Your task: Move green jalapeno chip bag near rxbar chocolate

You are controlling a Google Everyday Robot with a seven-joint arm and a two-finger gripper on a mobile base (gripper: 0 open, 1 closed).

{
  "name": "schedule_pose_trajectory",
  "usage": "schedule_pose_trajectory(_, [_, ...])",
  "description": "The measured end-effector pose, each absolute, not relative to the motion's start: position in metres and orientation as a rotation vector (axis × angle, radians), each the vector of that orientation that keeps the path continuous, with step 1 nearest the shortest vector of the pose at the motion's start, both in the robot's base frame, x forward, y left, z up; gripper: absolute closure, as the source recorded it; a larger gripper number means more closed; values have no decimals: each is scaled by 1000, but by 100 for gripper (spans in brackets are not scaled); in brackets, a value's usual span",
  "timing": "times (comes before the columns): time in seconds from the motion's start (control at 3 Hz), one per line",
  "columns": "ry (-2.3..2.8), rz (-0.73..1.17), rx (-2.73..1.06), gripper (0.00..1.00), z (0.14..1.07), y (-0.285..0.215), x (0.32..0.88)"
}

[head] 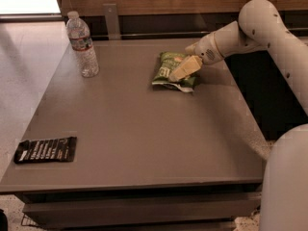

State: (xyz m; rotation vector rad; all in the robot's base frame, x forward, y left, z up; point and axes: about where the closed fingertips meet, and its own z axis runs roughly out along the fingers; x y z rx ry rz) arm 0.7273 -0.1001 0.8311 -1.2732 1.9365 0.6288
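Note:
The green jalapeno chip bag lies flat on the far right part of the grey table. My gripper reaches in from the right and sits low over the bag's right half, covering part of it. The rxbar chocolate, a flat black wrapper with white lettering, lies at the table's near left corner, far from the bag and the gripper.
A clear water bottle stands upright at the table's far left. A wooden wall and a dark ledge run behind the table. My white arm arches over the table's right edge, and another part of it fills the lower right.

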Motion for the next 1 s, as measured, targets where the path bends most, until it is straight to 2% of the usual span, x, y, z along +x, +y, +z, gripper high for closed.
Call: schedule_pose_trajectory(1.0, [1939,648,-1281,82,824,-93,728])
